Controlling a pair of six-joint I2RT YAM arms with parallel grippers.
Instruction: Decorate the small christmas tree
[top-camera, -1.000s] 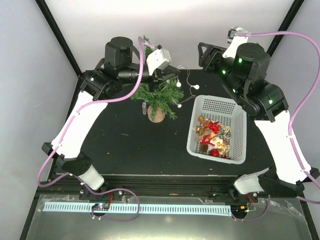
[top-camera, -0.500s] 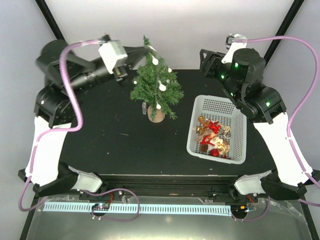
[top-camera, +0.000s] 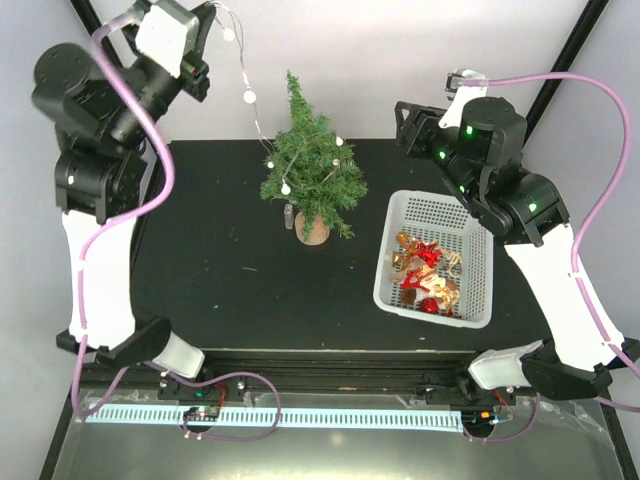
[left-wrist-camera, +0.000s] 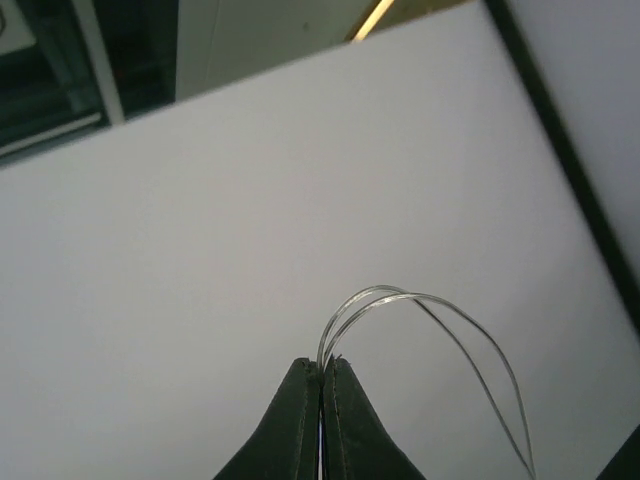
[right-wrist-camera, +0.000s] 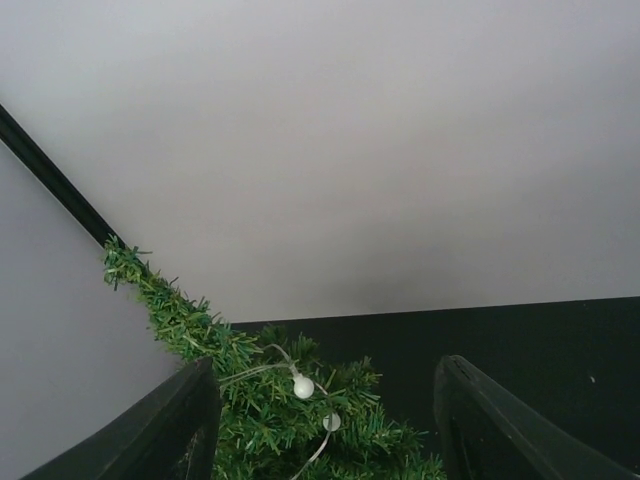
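Beneath the tree (top-camera: 312, 170), pot (top-camera: 312, 232) half-hidden.

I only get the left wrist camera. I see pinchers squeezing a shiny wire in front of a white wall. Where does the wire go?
Observer: It's a light string with little white bulbs. It hangs from the left gripper, high up, down onto the tree.
Operator: Are there more decorations anywhere?
Observer: Yes. Red and gold ornaments lie in a white basket on the table, to the right of the tree.
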